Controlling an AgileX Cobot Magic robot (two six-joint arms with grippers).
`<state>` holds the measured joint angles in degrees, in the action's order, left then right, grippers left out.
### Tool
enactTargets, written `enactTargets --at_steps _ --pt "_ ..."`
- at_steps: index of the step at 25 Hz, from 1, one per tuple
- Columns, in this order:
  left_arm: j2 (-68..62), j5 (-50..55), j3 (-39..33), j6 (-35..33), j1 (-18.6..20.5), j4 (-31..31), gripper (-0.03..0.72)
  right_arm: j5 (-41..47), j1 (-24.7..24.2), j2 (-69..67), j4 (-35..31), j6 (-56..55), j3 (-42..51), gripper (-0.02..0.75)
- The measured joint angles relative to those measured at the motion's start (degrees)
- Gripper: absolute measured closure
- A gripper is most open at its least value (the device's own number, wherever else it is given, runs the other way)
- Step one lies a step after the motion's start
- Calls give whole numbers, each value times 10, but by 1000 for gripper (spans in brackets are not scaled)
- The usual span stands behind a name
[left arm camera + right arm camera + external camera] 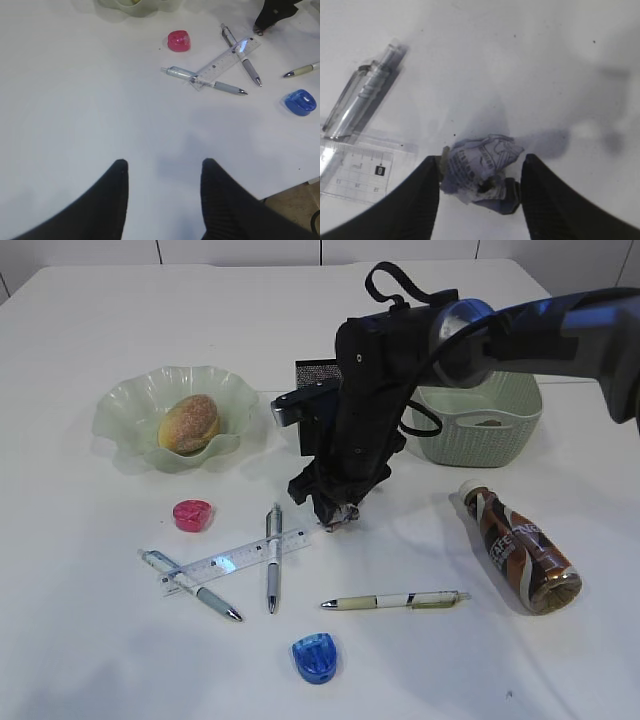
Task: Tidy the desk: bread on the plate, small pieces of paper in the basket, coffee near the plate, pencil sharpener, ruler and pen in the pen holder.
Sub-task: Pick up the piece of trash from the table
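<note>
Crumpled paper ball [480,167] between the right gripper [479,192] fingers.
Sits on the desk [545,60], jaws apart around it, near the ruler [355,172].

A white wall [250,250] with thin dark vertical seams runs behind the work surface. In the left wrist view, a strip of brownish floor [295,210] shows at the lower right. Soft, even light throws faint shadows.
</note>
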<state>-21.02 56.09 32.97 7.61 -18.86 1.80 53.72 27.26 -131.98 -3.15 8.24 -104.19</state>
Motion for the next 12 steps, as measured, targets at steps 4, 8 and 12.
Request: enactTargets --at_steps 4,8,12 --pt "0 0 0 0 0 0 358 0 0 -9 0 0 0 323" --pt "0 0 0 0 0 0 358 0 0 -14 0 0 0 323" --pt "0 0 0 0 0 2 358 0 0 -14 0 0 0 461"
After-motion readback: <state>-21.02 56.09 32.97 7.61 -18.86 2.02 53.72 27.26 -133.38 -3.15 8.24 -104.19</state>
